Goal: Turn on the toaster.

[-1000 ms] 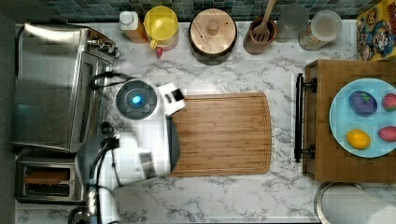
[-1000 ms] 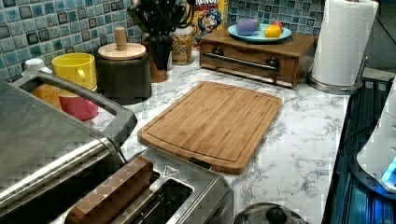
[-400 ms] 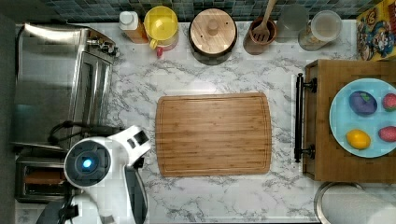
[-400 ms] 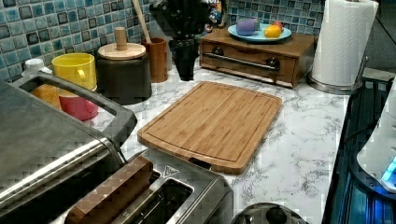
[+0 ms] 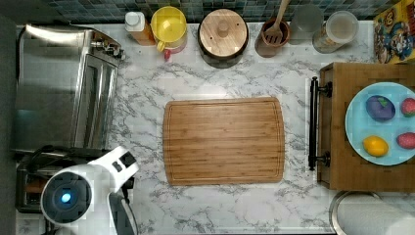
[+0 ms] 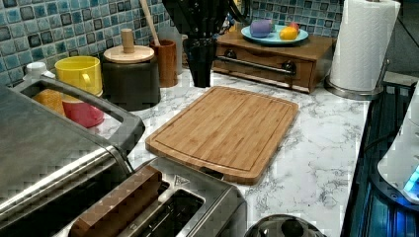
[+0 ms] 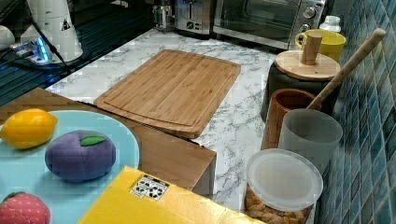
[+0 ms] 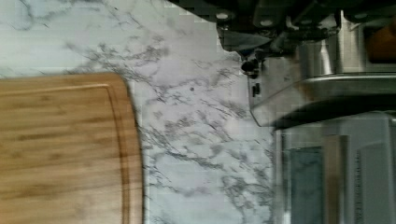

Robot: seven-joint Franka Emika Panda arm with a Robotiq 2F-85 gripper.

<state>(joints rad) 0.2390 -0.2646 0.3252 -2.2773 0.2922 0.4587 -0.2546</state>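
Note:
The toaster [image 6: 197,197] is a small steel box in the left view's foreground, with a brown bread slice [image 6: 116,210] standing in one slot. In the top view the toaster [image 5: 27,188] lies at the bottom left, largely under my white arm [image 5: 73,196]. My dark gripper [image 6: 200,79] hangs above the counter beyond the toaster's end, pointing down and touching nothing. In the wrist view the toaster [image 8: 322,53] sits beside the marble, bread [image 8: 383,42] showing. The right view shows the toaster [image 7: 191,16] at the far end.
A large steel toaster oven [image 5: 63,88] with a bar handle [image 6: 94,101] stands right beside the toaster. A bamboo cutting board [image 5: 224,141] lies mid-counter. A mug [image 5: 169,24], a jar [image 5: 222,32] and a utensil pot [image 5: 273,34] line the tiled wall. A wooden box [image 5: 337,127] carries a fruit plate.
In the top view my arm swung from the board's left edge down to the bottom left, over the toaster. In the left view the gripper moved to the right.

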